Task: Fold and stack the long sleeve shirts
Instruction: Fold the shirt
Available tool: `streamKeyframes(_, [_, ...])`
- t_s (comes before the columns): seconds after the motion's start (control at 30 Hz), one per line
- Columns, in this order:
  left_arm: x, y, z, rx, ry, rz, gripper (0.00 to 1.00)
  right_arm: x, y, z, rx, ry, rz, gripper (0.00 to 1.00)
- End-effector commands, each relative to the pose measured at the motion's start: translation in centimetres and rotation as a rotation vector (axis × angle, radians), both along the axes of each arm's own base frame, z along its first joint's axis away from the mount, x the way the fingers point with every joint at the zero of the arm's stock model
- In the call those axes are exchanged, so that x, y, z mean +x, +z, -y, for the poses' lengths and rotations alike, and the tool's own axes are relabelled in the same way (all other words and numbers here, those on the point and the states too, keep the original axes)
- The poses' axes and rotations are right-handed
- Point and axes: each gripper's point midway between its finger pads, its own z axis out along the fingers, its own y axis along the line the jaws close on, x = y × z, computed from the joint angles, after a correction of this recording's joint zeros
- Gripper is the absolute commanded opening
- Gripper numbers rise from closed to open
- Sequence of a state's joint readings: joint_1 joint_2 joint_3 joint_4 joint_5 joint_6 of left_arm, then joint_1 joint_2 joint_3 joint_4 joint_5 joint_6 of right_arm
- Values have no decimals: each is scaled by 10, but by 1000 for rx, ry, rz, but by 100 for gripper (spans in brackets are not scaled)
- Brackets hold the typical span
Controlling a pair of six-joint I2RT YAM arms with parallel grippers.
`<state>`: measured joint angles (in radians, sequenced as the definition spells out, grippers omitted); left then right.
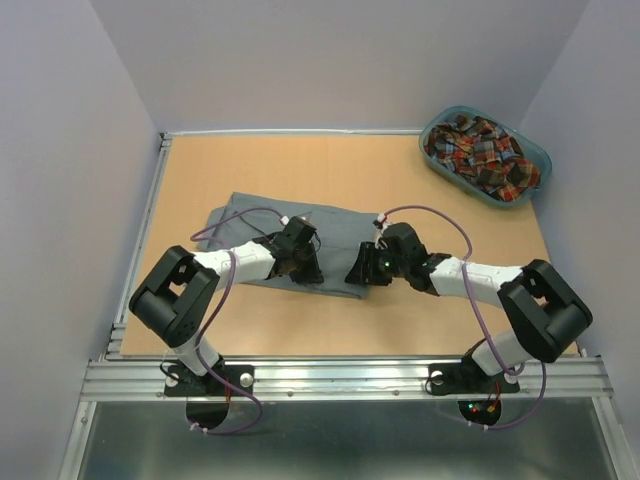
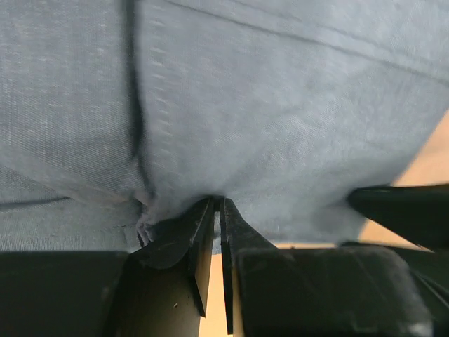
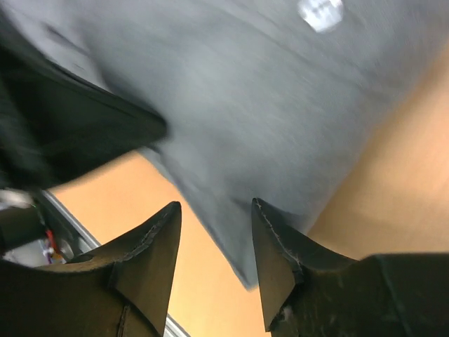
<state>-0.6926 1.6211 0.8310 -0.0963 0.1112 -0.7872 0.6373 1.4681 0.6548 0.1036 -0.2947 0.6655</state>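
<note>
A plain grey shirt (image 1: 250, 215) lies spread across the middle of the table. Its cloth fills the left wrist view (image 2: 280, 105). My left gripper (image 1: 305, 270) rests on the shirt's near edge. Its jaws (image 2: 219, 202) are shut against the grey cloth. My right gripper (image 1: 358, 272) is at the shirt's near right corner. Its fingers (image 3: 214, 207) stand apart, with the corner of the grey shirt (image 3: 245, 105) lying between them, not clamped. The plaid shirt (image 1: 480, 150) lies crumpled in the teal basket.
The teal oval basket (image 1: 543, 160) stands at the table's far right corner. Bare wood table (image 1: 300, 165) shows beyond the shirt and along the near edge. Both grippers are close together; the left one shows as a dark shape (image 3: 70, 119) in the right wrist view.
</note>
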Motion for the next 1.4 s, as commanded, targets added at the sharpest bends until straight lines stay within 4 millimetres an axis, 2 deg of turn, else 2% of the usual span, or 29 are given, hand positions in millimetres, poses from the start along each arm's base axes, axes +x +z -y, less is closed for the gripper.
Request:
streamKeyframes(0.0, [-18,-37,-41,90,21,-95,22,-8,-30,19,7,-37,-80,50])
streamKeyframes(0.13, [-21,-39,-55,82,51,-98,22,1,-44,46,-4,-118,-121,47])
streamKeyframes(0.2, [-20,-36,-53,66,43,-91,22,4,-39,46,6,-110,-109,46])
streamKeyframes(0.27, [-20,-33,-48,43,31,-92,22,12,-22,37,42,-83,-74,46])
streamKeyframes(0.43, [-17,-25,-39,2,11,-81,23,37,39,17,149,-52,51,46])
streamKeyframes(0.47, [-15,-24,-39,1,13,-76,23,47,56,11,175,-49,83,47])
streamKeyframes(0.57, [-14,-21,-38,-5,16,-67,23,61,73,-5,211,6,110,47])
streamKeyframes(0.67, [-15,-23,-38,-5,18,-72,24,68,71,-15,243,34,109,47])
streamKeyframes(0.7, [-15,-25,-38,-7,17,-77,24,74,61,-21,275,28,96,47])
streamKeyframes(0.73, [-15,-24,-37,-11,16,-74,24,73,59,-21,273,27,92,47])
streamKeyframes(0.8, [-17,-25,-38,-12,23,-78,24,77,38,-23,273,19,63,47])
streamKeyframes(0.83, [-18,-27,-39,-13,25,-81,24,73,23,-20,266,5,30,47])
streamKeyframes(0.9, [-19,-26,-40,-15,31,-77,24,73,7,-15,275,-12,24,47])
streamKeyframes(0.97, [-20,-26,-41,-21,36,-77,24,69,-24,4,264,-64,-44,47])
streamKeyframes(1.0, [-21,-26,-40,-28,33,-82,24,72,-28,10,270,-78,-36,46])
streamKeyframes(1.03, [-23,-28,-42,-33,36,-87,24,71,-44,24,254,-117,-69,46])
streamKeyframes(1.1, [-26,-29,-42,-53,36,-102,24,73,-52,34,250,-128,-76,45])
streamKeyframes(1.17, [-30,-32,-47,-50,47,-115,23,74,-52,40,249,-128,-67,45])
streamKeyframes(1.2, [-30,-31,-47,-52,48,-113,23,74,-45,38,267,-112,-63,45])
streamKeyframes(1.37, [-26,-25,-42,-79,32,-89,23,92,14,25,361,-73,40,46])
